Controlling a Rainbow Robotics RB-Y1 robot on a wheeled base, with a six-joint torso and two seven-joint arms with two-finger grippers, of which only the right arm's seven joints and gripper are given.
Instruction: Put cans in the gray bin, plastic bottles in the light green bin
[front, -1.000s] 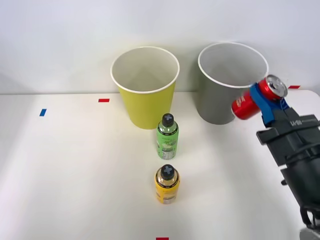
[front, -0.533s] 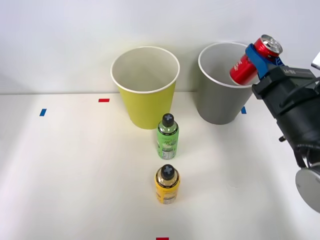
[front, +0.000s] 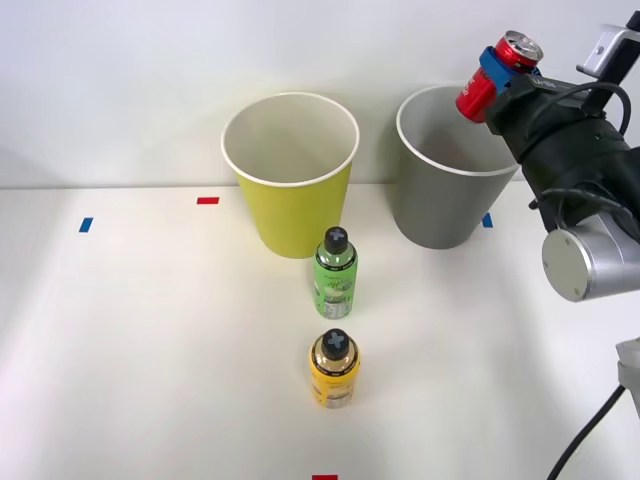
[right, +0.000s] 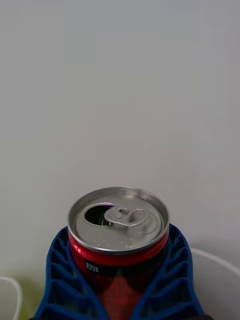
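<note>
Red can (front: 497, 66): a smooth metal cylinder, red wall, silver top with pull tab and an open mouth; tilted, top pointing up and to the robot's right.
Tool (front: 494, 72): blue ribbed fingers closed around the can's body, one on each side; in the wrist view the ribs (right: 60, 280) cup the can (right: 119, 235) from both sides.
Can relative to tool: clamped between the fingers, its top sticking out past them, in the air above the gray bin's right rim.
Gray bin (front: 440, 195): tall, round, tapered, thin white rim, pale inside, on the white tabletop (front: 150, 340).
Light green bin (front: 295, 205): same tapered shape, white rim and inside, beside the gray bin to its left.
Plastic bottles: green-label bottle (front: 335, 275) and shorter yellow-label bottle (front: 334, 370), both black-capped, upright, in front of the light green bin.
Change: half a second ago the can was lower, overlapping the gray bin's rim; now it is higher, its lower part still overlapping that rim. Bottles and bins are unmoved.
</note>
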